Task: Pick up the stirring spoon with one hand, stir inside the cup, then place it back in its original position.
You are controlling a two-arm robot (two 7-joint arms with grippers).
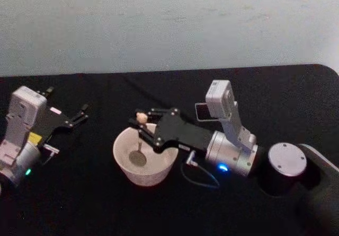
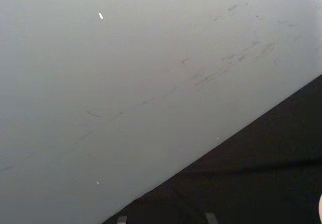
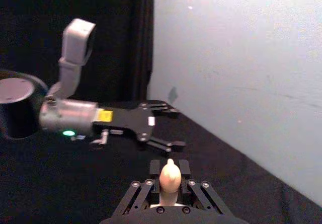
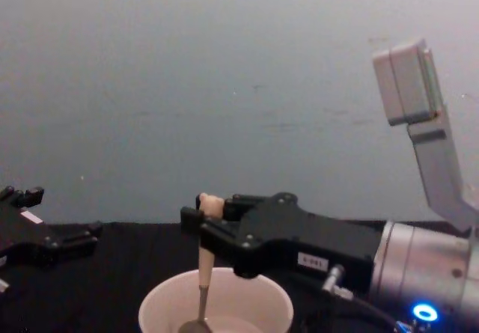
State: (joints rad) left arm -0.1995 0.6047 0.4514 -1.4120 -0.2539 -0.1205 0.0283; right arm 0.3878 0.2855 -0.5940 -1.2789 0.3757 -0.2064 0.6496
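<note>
The right hand (image 1: 142, 120) reaches in from the right side over the black worktop (image 1: 106, 209) and stands above the far edge of the cup (image 1: 151, 178), a little over its rim. Its fingers are narrow and closed on the upper part of the stirring spoon (image 1: 138, 155), just below the small bear head. In the chest view the right hand (image 4: 208, 221) holds the stirring spoon (image 4: 203, 273) almost upright, and the cream handle goes down into the cup (image 4: 161, 314). The silvery bowl is low inside the cup, near the middle; it seems to touch the bottom, but this is not sure from the head view. In the right wrist view the bear head of the stirring spoon (image 3: 170, 177) stands up between the two finger pads. The left hand (image 1: 79, 116) is on the left side, well apart from the cup, raised above the worktop. In the right wrist view the left hand (image 3: 168, 126) has its fingers wide apart with nothing between them. A pale wall (image 1: 159, 24) stands behind the worktop.
</note>
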